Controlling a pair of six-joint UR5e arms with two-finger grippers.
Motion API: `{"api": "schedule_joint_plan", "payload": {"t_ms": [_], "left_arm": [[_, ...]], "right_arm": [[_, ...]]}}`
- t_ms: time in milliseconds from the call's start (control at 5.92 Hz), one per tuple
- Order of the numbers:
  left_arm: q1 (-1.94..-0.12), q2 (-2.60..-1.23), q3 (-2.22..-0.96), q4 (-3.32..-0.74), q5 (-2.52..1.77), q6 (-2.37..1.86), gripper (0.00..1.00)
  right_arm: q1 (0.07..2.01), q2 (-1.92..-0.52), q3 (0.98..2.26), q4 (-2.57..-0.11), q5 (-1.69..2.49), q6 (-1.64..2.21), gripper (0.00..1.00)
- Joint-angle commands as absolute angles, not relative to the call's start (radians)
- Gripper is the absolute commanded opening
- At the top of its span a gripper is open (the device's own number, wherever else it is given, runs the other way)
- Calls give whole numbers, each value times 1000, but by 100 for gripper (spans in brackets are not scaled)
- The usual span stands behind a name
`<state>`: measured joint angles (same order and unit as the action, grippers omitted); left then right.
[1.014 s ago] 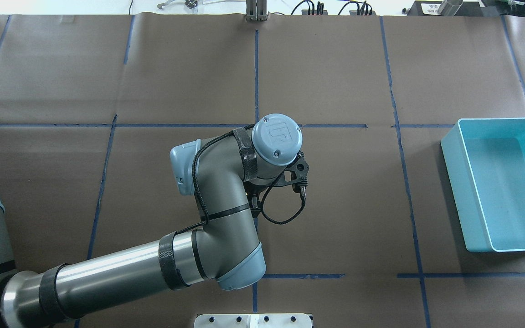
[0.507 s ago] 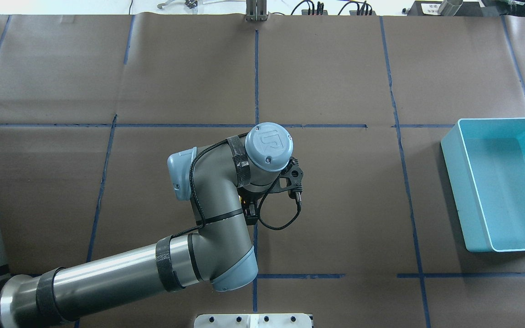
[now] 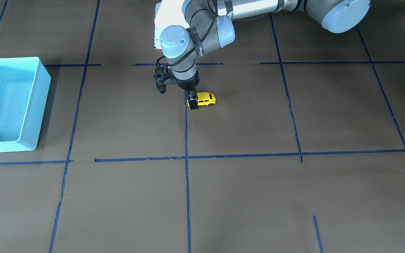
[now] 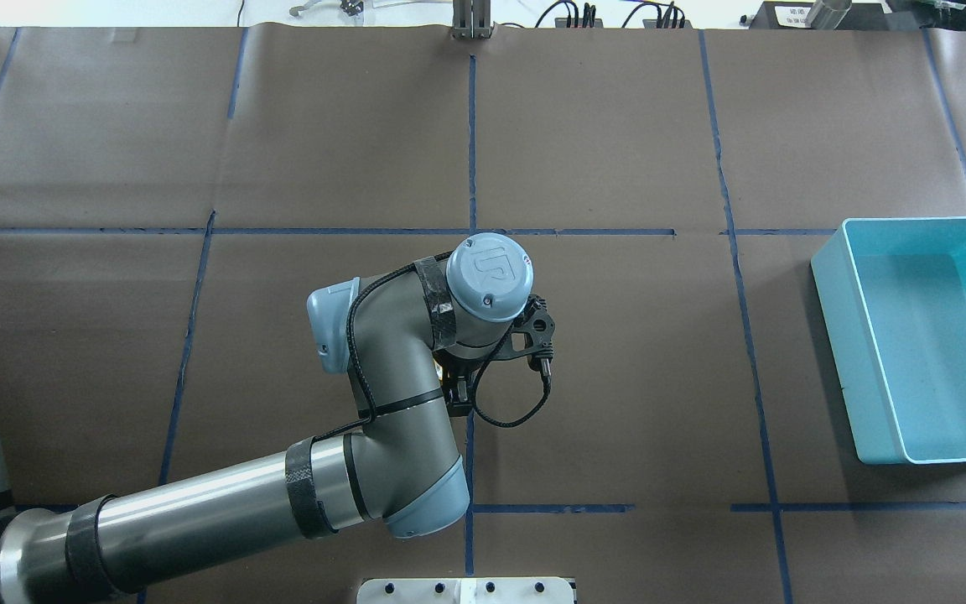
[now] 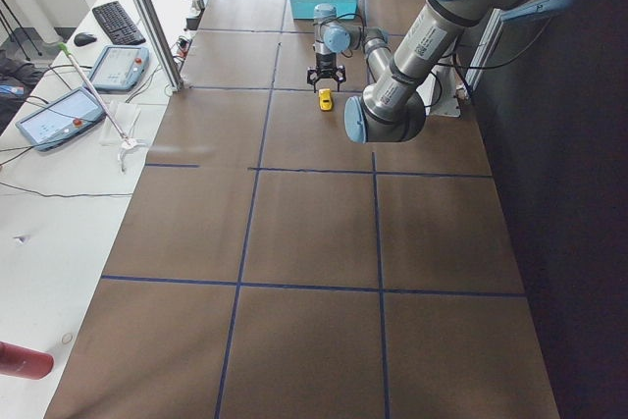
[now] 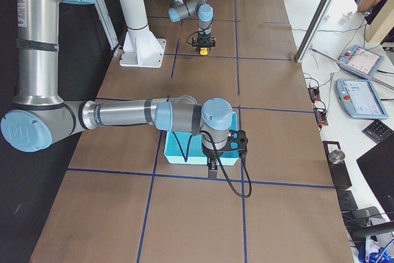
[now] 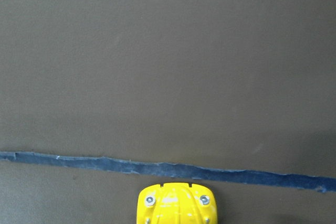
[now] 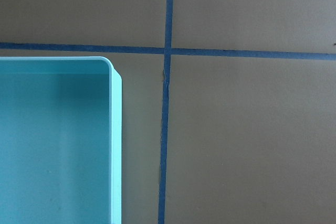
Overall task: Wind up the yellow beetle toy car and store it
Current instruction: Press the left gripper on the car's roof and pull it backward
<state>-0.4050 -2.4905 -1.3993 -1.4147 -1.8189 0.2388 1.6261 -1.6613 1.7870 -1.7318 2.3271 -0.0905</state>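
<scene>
Locate yellow beetle toy car [image 3: 206, 99] on the bench, well apart from the turquoise bin [image 3: 35, 109]. Note left pincer [image 3: 193, 102] straddling one end, not yet pinched on its flanks. Treat as light, rigid, glossy, slip-prone; grip across the body sides, leaving the wheels free to roll

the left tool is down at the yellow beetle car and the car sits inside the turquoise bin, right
No. The left tool is down at the yellow beetle car, but the car sits on the brown table cover, well apart from the turquoise bin. The front-facing view shows it.
</scene>
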Motion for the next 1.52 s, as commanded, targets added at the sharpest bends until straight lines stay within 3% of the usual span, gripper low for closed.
{"api": "schedule_joint_plan", "payload": {"t_ms": [0,169,338,1014,1352], "left_arm": [[-405,-2491,-1388,-1430,-1812,238,31],[-405,-2490,-1388,-1430,-1812,239,8],[-406,-2491,-1393,-1430,-1813,239,1],[-430,-2505,-1422,-1540,-1819,294,0],[-428,-2542,-1352,-1687,-1821,298,0]], "right_arm": [[1626,-1661,1787,-1732,2327,-91,100],[1628,-1661,1786,-1732,2327,-91,100],[1626,-1661,1787,-1732,2327,-91,100],[1626,-1661,1789,-1730,2327,-92,100],[1626,-1664,1782,-1732,2325,-91,100]]}}
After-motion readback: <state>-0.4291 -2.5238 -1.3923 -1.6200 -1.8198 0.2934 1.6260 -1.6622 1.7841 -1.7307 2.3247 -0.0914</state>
